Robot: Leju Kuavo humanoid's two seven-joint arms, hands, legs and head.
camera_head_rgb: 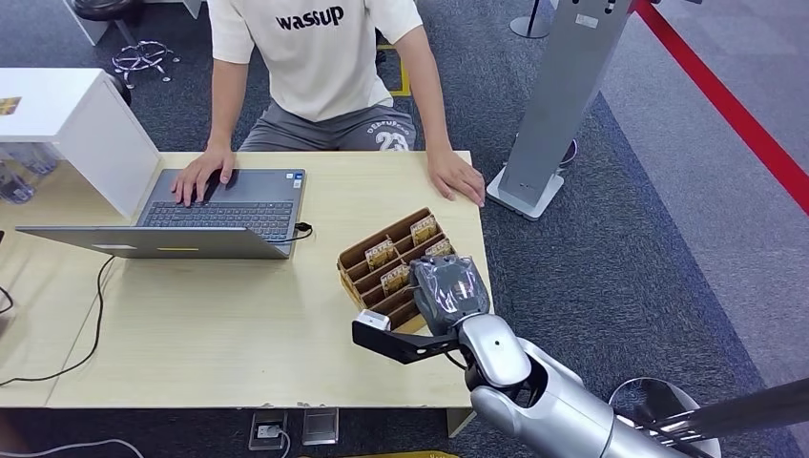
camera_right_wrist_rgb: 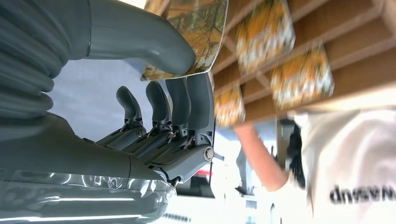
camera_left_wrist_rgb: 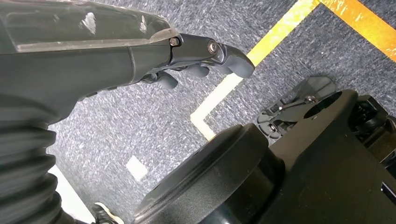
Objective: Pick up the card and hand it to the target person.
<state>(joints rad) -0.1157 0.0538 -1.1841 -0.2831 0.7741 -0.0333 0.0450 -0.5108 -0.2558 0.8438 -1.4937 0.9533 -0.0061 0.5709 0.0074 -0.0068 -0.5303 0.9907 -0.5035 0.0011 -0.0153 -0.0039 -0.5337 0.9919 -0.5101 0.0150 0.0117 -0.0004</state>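
A brown cardboard card holder [camera_head_rgb: 367, 262] with several slots stands on the wooden table [camera_head_rgb: 238, 324] and holds several orange-patterned cards [camera_head_rgb: 423, 229]. My right hand [camera_head_rgb: 448, 291] is over the holder's near right end. In the right wrist view its thumb [camera_right_wrist_rgb: 140, 39] and fingers [camera_right_wrist_rgb: 191, 102] pinch one card [camera_right_wrist_rgb: 201, 23] with an autumn picture, close to the holder's slots [camera_right_wrist_rgb: 327, 28]. The target person [camera_head_rgb: 320, 57], in a white shirt, sits across the table with one hand [camera_head_rgb: 456, 176] flat on it near the holder. My left hand [camera_left_wrist_rgb: 187, 60] hangs over the carpet, holding nothing.
An open grey laptop [camera_head_rgb: 205, 215] lies left of the holder, with the person's other hand [camera_head_rgb: 200, 174] on its keyboard. A white box [camera_head_rgb: 76, 124] stands at the table's far left. A grey stand [camera_head_rgb: 558, 105] rises from the carpet to the right of the table.
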